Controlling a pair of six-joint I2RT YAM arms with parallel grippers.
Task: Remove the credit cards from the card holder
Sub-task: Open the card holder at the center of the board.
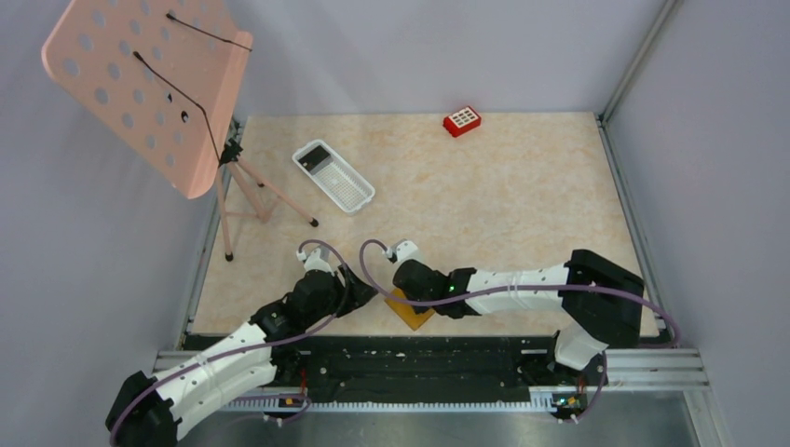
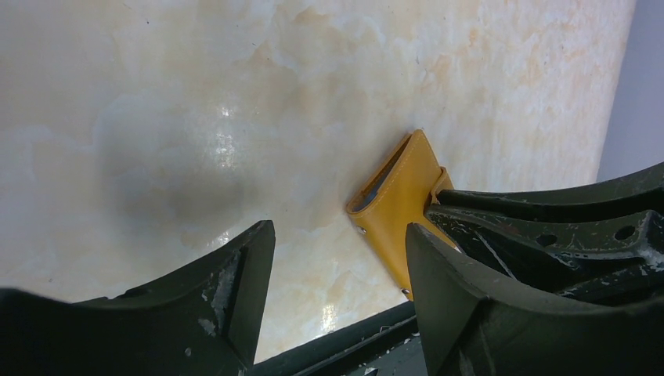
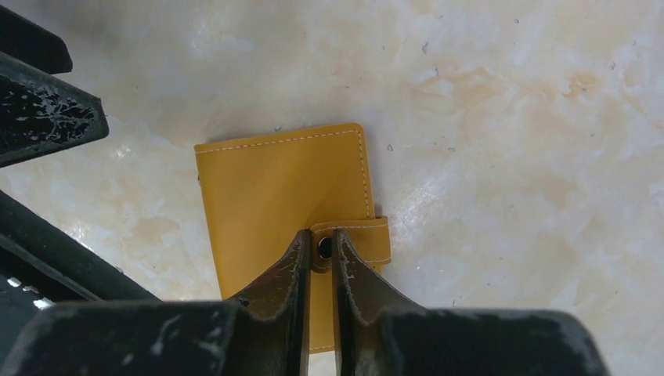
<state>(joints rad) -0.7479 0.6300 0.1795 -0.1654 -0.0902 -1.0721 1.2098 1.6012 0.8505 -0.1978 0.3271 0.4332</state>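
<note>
The card holder [image 1: 415, 314] is a tan-yellow folder lying closed on the table near the front edge. It also shows in the left wrist view [image 2: 399, 200] and the right wrist view [image 3: 282, 180]. No credit cards show in it. My right gripper [image 3: 321, 236] is shut on the holder's snap strap [image 3: 356, 235], with the snap stud between the fingertips. In the top view the right gripper [image 1: 399, 293] is over the holder. My left gripper [image 2: 338, 235] is open and empty just left of the holder, in the top view [image 1: 369, 290] too.
A white mesh tray [image 1: 349, 191] at the back left holds a dark flat rectangle [image 1: 317, 155]. A pink music stand [image 1: 149, 84] stands at the left edge. A red box [image 1: 461, 121] sits at the far edge. A black rail [image 1: 410, 358] runs along the front.
</note>
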